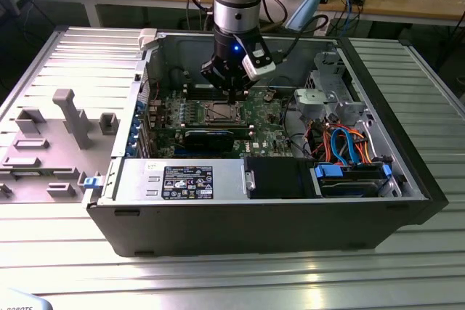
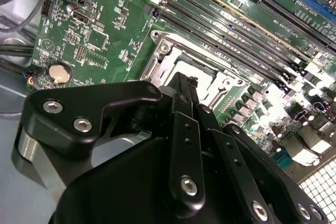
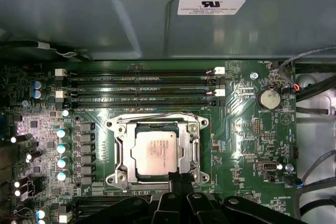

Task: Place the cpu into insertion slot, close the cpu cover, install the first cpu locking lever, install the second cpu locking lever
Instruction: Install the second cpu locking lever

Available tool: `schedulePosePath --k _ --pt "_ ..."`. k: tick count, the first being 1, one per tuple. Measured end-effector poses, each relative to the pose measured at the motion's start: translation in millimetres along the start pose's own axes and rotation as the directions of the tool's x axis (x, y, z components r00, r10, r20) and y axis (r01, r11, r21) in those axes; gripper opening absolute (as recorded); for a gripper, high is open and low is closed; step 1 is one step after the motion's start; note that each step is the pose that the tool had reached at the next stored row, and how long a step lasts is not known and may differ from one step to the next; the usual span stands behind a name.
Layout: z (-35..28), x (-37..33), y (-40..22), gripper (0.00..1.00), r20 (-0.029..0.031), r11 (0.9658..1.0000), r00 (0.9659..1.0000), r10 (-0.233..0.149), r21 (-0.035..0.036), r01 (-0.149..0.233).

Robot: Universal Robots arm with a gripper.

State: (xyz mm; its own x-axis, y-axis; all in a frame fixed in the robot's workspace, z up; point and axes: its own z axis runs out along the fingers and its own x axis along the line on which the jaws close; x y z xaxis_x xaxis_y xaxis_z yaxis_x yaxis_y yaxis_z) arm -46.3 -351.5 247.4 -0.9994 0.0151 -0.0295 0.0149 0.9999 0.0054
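Note:
The cpu [image 3: 154, 153], a square chip with a dull silver top, lies flat in the insertion slot [image 3: 202, 124] on the green board. The cpu cover [image 3: 122, 150], a silver frame plate, lies down around the chip, whose top shows through the window. A thin wire lever [image 3: 157, 116] runs along the slot's edge nearest the memory slots. My gripper [image 3: 178, 178] hangs at the opposite edge of the slot, its black fingers together and nothing visible between them. In the exterior view the gripper [image 1: 231, 96] stands just above the slot [image 1: 220, 113] inside the open computer case.
Long black memory slots [image 3: 142, 85] lie beside the socket, with the grey case wall [image 3: 105, 19] behind them. A coin battery [image 3: 270, 98], capacitors [image 3: 62, 148] and loose cables [image 3: 315, 87] surround it. A drive cage [image 1: 330, 96] and a black card [image 1: 211, 138] crowd the case.

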Motion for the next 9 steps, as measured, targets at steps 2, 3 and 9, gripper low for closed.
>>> schedulePosePath --k 2,3,9 --pt "0.0 0.0 -0.8 0.11 0.0 1.0 1.0 0.0 0.0 0.0" --pt "0.0 0.0 -1.5 0.11 0.0 1.0 1.0 0.0 0.0 0.0" --pt "0.0 0.0 -1.5 0.11 0.0 1.0 1.0 0.0 -0.0001 0.0"
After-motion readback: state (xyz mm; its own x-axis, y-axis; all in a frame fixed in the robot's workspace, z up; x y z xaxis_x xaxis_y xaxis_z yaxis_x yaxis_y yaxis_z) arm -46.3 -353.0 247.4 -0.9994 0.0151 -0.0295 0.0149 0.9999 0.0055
